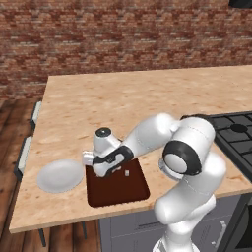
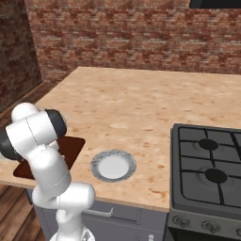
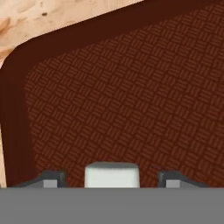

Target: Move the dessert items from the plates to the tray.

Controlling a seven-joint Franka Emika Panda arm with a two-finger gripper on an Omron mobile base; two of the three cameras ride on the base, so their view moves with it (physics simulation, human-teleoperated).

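Off-white block (image 3: 112, 175) down on brown tray (image 3: 131, 109) near its corner, between spread, non-touching fingers (image 3: 50, 178) of gripper (image 3: 112, 178); release step, next calls for lifting clear.

light wood-grain counter (image 1: 123, 98) against a brick wall. dark brown tray (image 1: 118, 189) lies flat near its front edge. smooth plate (image 1: 60, 175) just left of the tray; fluted-rim plate (image 2: 113, 165) to its right. black stove top (image 2: 209, 164) set in at the right end.
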